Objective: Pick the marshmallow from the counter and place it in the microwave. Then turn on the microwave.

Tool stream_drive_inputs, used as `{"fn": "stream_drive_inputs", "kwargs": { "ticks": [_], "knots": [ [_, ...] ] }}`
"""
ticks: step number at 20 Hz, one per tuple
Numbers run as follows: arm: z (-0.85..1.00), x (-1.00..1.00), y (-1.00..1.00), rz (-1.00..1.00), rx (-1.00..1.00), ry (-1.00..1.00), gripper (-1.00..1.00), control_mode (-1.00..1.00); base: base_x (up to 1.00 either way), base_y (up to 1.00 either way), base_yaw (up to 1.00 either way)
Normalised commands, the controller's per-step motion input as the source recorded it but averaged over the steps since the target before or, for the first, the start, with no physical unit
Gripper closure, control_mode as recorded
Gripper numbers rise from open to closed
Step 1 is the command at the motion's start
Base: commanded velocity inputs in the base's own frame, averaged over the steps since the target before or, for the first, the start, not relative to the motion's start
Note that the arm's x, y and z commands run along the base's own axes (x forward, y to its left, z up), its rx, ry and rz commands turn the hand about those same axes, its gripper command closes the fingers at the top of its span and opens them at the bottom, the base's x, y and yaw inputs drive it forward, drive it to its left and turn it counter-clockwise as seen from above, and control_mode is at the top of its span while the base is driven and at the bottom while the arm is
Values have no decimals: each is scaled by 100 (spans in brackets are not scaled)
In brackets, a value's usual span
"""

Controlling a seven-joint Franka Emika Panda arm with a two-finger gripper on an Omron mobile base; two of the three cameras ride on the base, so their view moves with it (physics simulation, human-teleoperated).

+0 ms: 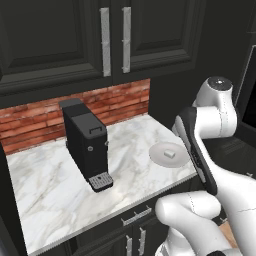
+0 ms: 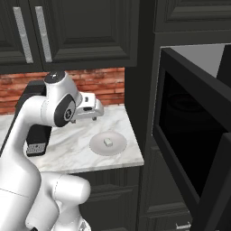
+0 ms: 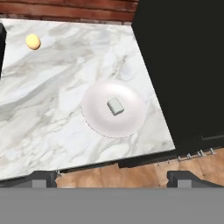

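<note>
- Two risks here: marshmallow (image 3: 115, 106) is tiny, sitting mid-plate (image 3: 94, 113) on the counter (image 3: 52, 100), so the wide-open gripper (image 3: 112, 177) up above could nudge it away.
- Microwave (image 2: 189, 131) door's open; arm could clip it.

Grey plate (image 3: 94, 114), yellow ball (image 3: 33, 41), coffee machine (image 1: 86, 142) (blk)

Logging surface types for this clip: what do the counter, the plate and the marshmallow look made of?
Counter: polished white marble or a lookalike, going by the grey veins. Plate: smooth pale grey, matte, perhaps ceramic or plastic; the render leaves it open. Marshmallow: plain whitish-grey block, matte, with no texture to show softness.
</note>
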Motion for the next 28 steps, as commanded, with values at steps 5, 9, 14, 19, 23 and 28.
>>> {"fn": "stream_drive_inputs", "kwargs": {
  "ticks": [5, 9, 14, 19, 23, 28],
  "knots": [
    [-8, 11, -1, 0, 0, 0, -100, -100, 0, 0, 0],
    [-13, 13, -2, 0, 0, 0, -100, -100, 0, 0, 0],
    [-19, 13, -5, 0, 0, 0, -100, -100, 0, 0, 0],
    [-18, 15, -4, 0, 0, 0, -100, -100, 0, 0, 0],
    [-16, 16, -3, 0, 0, 0, -100, -100, 0, 0, 0],
    [-15, 17, -2, 0, 0, 0, -100, -100, 0, 0, 0]
  ]
}}
